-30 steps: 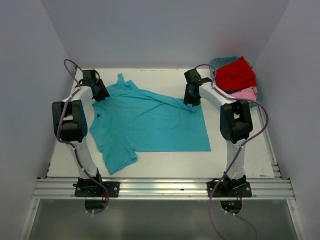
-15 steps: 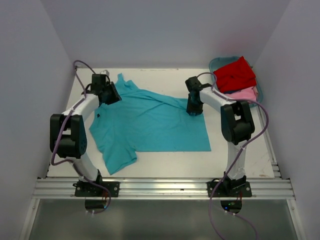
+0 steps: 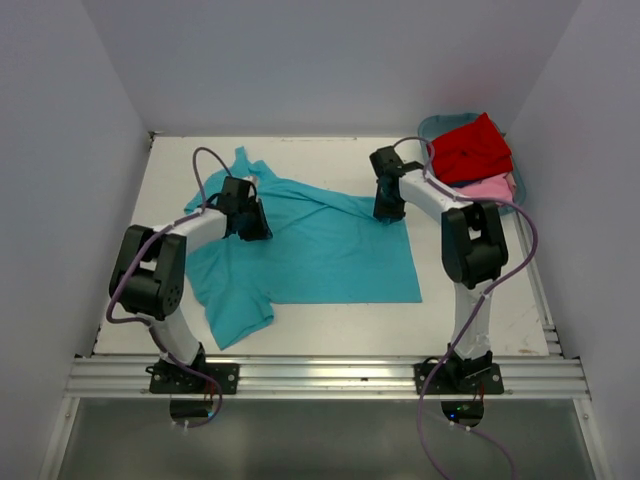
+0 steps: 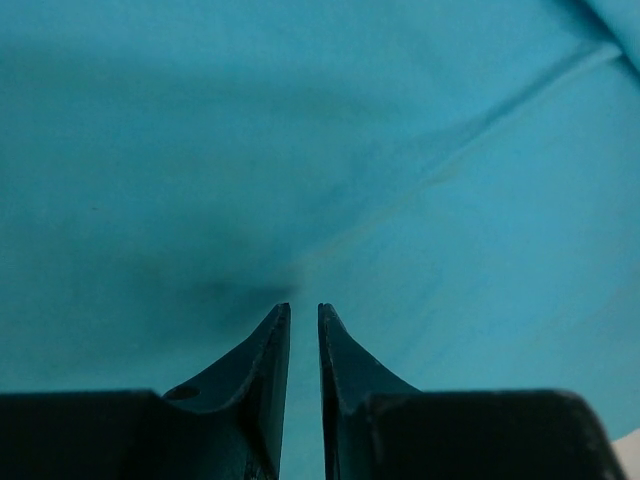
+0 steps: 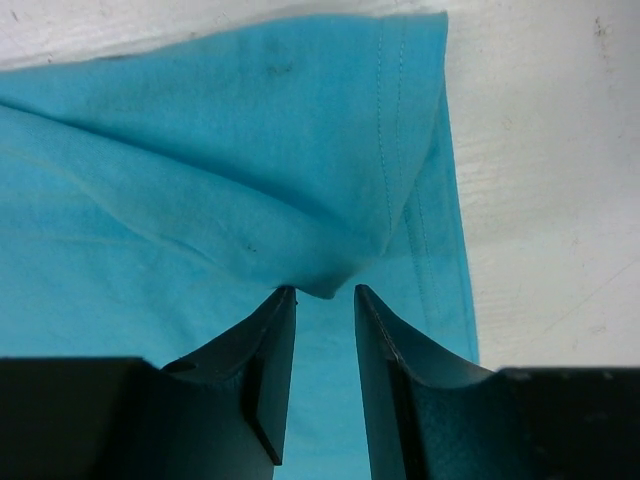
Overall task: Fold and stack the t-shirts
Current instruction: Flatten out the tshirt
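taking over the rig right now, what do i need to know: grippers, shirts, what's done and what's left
Left gripper: over the left part of the turquoise t-shirt, jaws nearly together, tips on the cloth; grip uncertain.
Right gripper: jaws still part open around a fold at that shirt's far right hemmed corner.
Turquoise shirt lies spread on the table, unfolded. Red t-shirt sits on the pale pink t-shirt in the teal tub, far right.
Done: nothing folded. Left: fold all three, then stack.
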You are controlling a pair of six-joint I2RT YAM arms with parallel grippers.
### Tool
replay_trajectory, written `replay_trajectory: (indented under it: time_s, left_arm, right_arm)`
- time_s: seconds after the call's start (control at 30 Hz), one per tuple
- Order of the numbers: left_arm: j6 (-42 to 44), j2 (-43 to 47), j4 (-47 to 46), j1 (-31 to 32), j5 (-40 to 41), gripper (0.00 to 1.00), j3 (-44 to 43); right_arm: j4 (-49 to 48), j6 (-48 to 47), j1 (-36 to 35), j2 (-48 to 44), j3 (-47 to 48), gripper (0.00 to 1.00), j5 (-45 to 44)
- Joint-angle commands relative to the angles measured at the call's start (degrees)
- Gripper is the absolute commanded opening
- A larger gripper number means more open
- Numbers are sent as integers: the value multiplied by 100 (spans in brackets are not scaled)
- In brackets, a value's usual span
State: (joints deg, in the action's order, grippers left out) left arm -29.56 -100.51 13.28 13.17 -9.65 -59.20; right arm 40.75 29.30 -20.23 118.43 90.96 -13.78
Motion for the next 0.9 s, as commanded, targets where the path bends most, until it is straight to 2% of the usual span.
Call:
replay_trajectory:
  time_s: [0.0,0.07,0.17,0.27,0.33,0.53,0.67,0.73,0.87]
  left_arm:
    - [-111,137,-414,229,16,20,145]
    - [-129,84,-423,282,7,19,181]
    - [-146,32,-422,370,24,18,268]
    - [-164,49,-458,432,42,18,400]
    - [-155,49,-458,485,60,17,505]
    - [-138,32,-528,783,376,15,857]
    - [-164,-74,-607,898,420,13,1015]
    - [-164,-109,-598,915,438,13,1077]
    - [-155,-92,-581,933,543,11,1165]
  right_arm:
    - [20,-126,19,153,361,34,-230]
    - [64,-152,10,241,510,34,-274]
    - [117,-179,28,452,633,29,-327]
    - [135,-188,19,576,695,9,-336]
    - [135,-161,19,558,678,0,-336]
    - [143,-196,19,-29,651,0,-300]
    - [275,-267,37,-286,1107,0,-371]
    - [442,-337,63,-216,1588,0,-458]
    - [934,-407,133,555,2601,0,-582]
